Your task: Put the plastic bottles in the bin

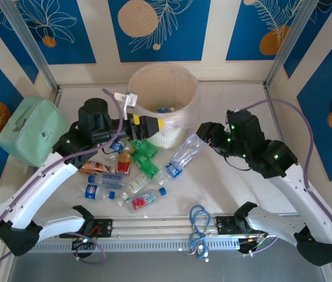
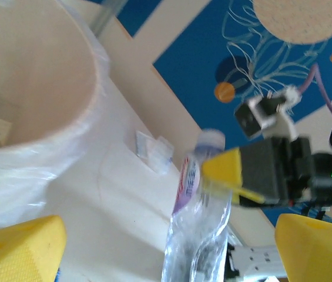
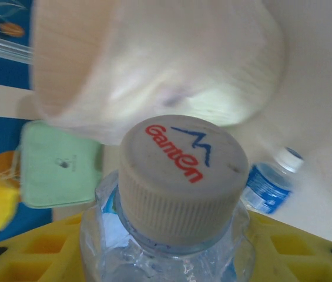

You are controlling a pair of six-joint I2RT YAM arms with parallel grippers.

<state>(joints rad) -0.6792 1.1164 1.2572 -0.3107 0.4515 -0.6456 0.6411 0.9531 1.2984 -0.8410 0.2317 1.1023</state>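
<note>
The cream-white bin [image 1: 163, 97] stands at the back centre with a clear liner; a bottle lies inside it. Several plastic bottles [image 1: 124, 170], clear, green and red-filled, are scattered in front of it. My left gripper [image 1: 148, 126] hangs open just before the bin's front wall; in its own view its yellow fingertips [image 2: 19, 249] stand wide apart beside the bin [image 2: 36, 88]. My right gripper [image 1: 202, 134] is shut on a crumpled clear bottle [image 1: 186, 154]. That bottle's white cap [image 3: 183, 176] sits between the yellow fingers [image 3: 307, 247], facing the right wrist camera. The same bottle [image 2: 198, 235] shows from the left wrist.
A mint-green bag [image 1: 30, 130] sits at the left edge of the table. A blue cable coil [image 1: 199, 226] lies by the metal rail [image 1: 154, 226] at the near edge. Another blue-labelled bottle [image 3: 268, 185] lies beyond the held one.
</note>
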